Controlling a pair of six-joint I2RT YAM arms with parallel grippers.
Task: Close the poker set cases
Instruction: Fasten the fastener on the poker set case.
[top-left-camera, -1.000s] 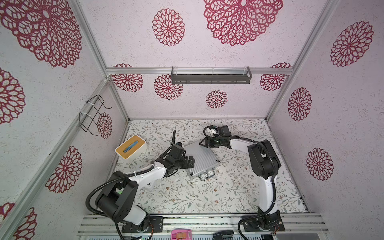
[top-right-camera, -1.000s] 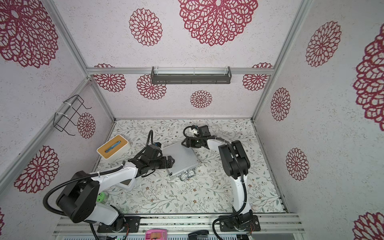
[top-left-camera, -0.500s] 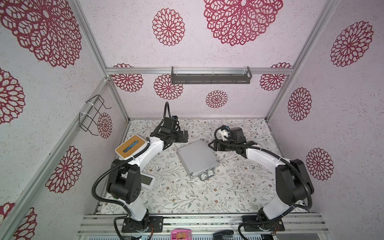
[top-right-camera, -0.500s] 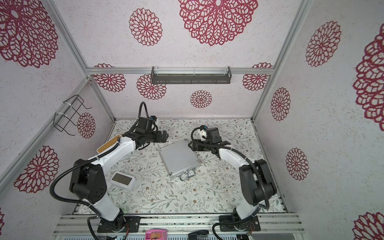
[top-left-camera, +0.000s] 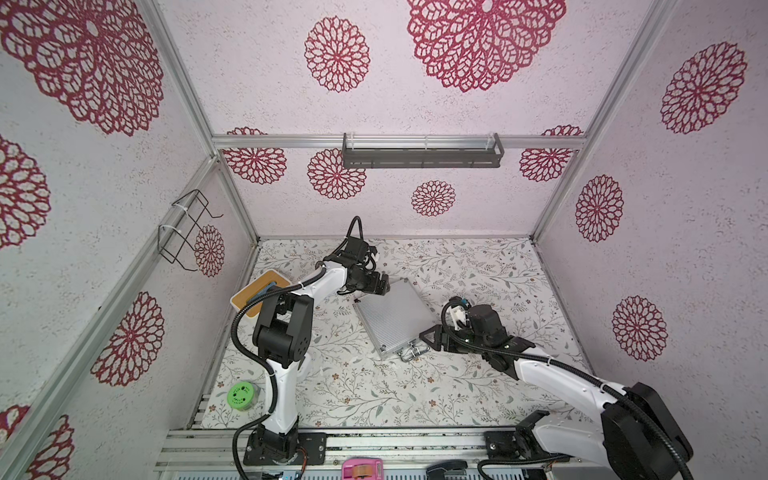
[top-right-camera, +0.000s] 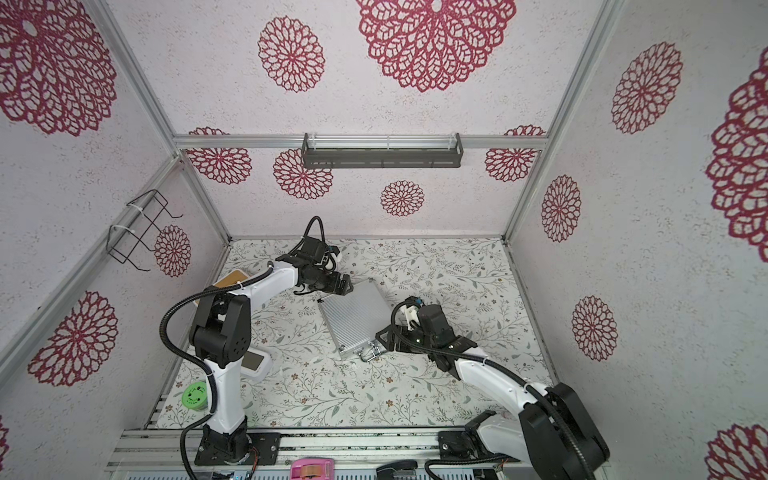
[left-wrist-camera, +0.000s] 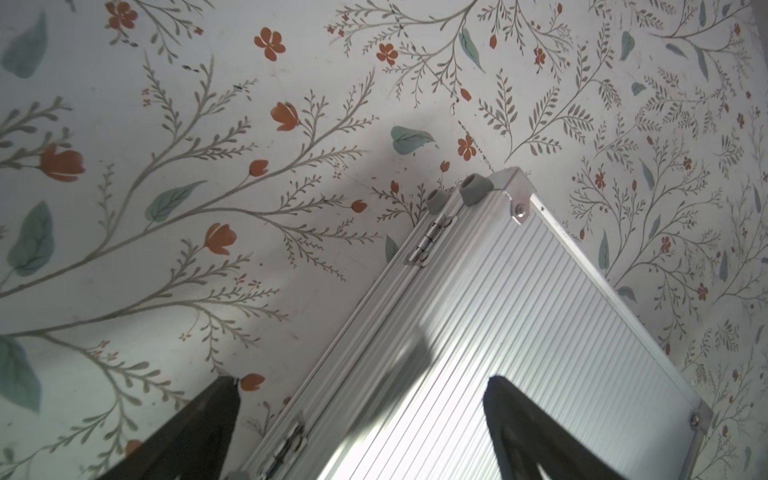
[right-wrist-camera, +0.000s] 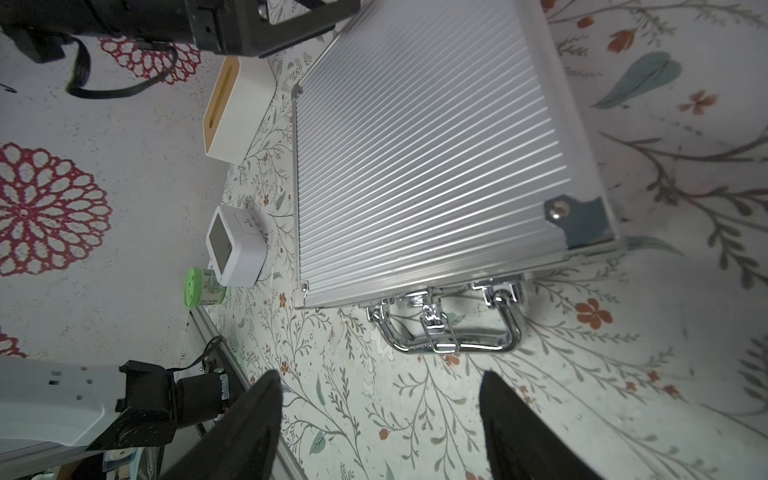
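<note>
Floral paper covers the tabletop (top-left-camera: 478, 282), with red rosettes on the pale walls around it. Near its middle lies the poker set case (top-left-camera: 395, 318), silver and ribbed, set at a slant, and both top views show its lid down flat on the base. Its chrome handle (top-left-camera: 411, 352) points towards the arm bases, and the right wrist view shows a latch (right-wrist-camera: 436, 328) lying out across it.

At the case's far corner hangs the left gripper (top-left-camera: 380, 286). Its wrist view shows the fingers (left-wrist-camera: 519, 415) spread wide, one above the ribbed lid and the other above the paper past the hinges (left-wrist-camera: 428, 241). I cannot tell whether either touches the case.

Just beside the case's handle corner sits the right gripper (top-left-camera: 432, 336). Its fingers (right-wrist-camera: 257, 407) are well parted too, with only bare tabletop between them, and they stop short of the handle.

Off the case's hinge side, by the wall, stands a white box with a wooden top (top-left-camera: 259, 291). Nearer the arm bases on that same side are a small white device (top-right-camera: 255, 361) and a green round tub (top-left-camera: 241, 396), all well apart from the case.
</note>
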